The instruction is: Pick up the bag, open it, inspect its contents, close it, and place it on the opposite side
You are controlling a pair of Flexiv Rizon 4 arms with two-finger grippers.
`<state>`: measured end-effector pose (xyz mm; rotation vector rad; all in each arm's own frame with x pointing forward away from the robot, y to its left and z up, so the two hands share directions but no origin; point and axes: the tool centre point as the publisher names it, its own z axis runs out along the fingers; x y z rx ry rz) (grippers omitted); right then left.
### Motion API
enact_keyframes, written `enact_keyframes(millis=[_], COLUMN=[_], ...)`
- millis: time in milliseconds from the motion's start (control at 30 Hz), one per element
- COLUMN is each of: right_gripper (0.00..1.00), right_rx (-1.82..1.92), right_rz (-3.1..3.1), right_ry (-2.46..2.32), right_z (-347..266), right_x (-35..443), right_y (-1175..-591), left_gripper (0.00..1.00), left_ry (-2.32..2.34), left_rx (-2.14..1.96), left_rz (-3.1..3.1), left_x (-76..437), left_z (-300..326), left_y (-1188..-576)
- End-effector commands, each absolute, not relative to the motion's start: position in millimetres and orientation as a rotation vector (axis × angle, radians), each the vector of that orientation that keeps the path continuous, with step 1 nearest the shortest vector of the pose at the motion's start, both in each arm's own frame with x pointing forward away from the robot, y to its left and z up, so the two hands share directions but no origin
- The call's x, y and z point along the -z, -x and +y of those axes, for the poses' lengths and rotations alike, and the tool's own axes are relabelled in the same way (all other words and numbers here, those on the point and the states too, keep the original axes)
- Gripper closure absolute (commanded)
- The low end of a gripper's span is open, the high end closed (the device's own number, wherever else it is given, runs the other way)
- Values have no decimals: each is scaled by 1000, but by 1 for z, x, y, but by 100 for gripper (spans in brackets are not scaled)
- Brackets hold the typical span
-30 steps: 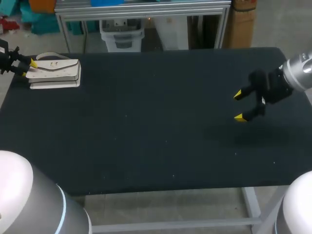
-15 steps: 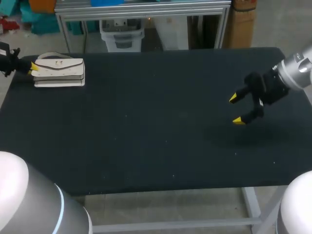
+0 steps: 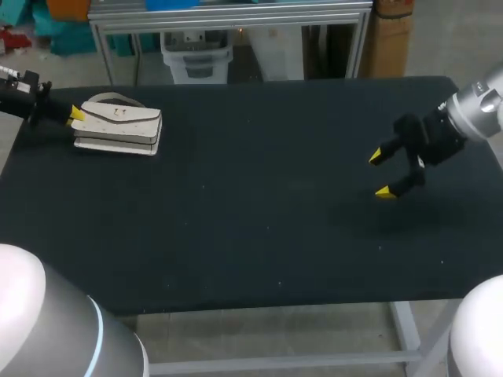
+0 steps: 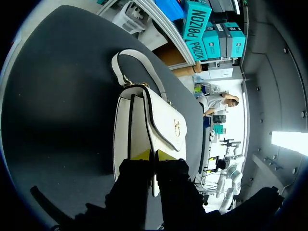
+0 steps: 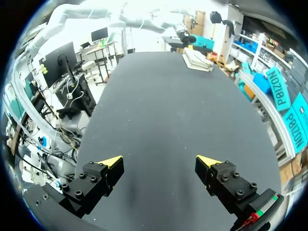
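Observation:
A white handbag [image 3: 118, 126] with a dark-edged flap and a curved handle lies flat at the far left of the black table [image 3: 251, 228]. My left gripper [image 3: 75, 115] is shut on the bag's left edge. In the left wrist view its two yellow tips [image 4: 153, 155] pinch the near edge of the bag [image 4: 144, 120], and the handle points away from the fingers. My right gripper [image 3: 381, 174] hangs open over the right part of the table with nothing between its fingers. In the right wrist view that gripper [image 5: 159, 163] faces bare tabletop, and the bag [image 5: 197, 60] is far ahead.
Bare black tabletop stretches between the bag and my right gripper. The table's left edge runs close to my left gripper, and its far edge lies just behind the bag.
My left gripper closed on the bag's edge and moved right, carrying the bag some way toward the table's middle. My right gripper shifted slightly left and stayed open.

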<state>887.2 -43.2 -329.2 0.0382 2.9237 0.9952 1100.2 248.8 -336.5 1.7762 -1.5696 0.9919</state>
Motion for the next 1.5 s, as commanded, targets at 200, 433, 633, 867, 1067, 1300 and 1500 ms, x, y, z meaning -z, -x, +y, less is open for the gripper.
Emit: enact_keyframes(millis=[200, 433, 633, 867, 1067, 1300, 1500], right_gripper=[0, 0, 0, 0, 0, 0, 0], right_rx=[-999, -999, -999, -999, -999, -999, -999], right_rz=[2924, 2924, 2924, 2924, 2924, 2924, 2924], right_ry=[-35, -35, -35, -35, -35, -35, -35], right_z=[-44, -44, -44, -44, -44, -44, -44], right_x=[329, 329, 329, 329, 329, 329, 329], right_y=[-888, -888, -888, -888, -888, -888, -888], left_gripper=[100, 100, 56, 0, 0, 9, 44], left_ry=[-1510, -1514, -1512, -1470, -1374, -1224, -1166], left_rx=[-741, -886, -863, -754, -583, -444, -386], left_rz=[-1579, -1523, -1539, -1672, -1775, -1815, -1838], left_x=[345, 337, 339, 326, 324, 337, 344], left_z=[206, 184, 181, 189, 202, 201, 194], left_y=[-1082, -1069, -1061, -1056, -1062, -1065, -1065])
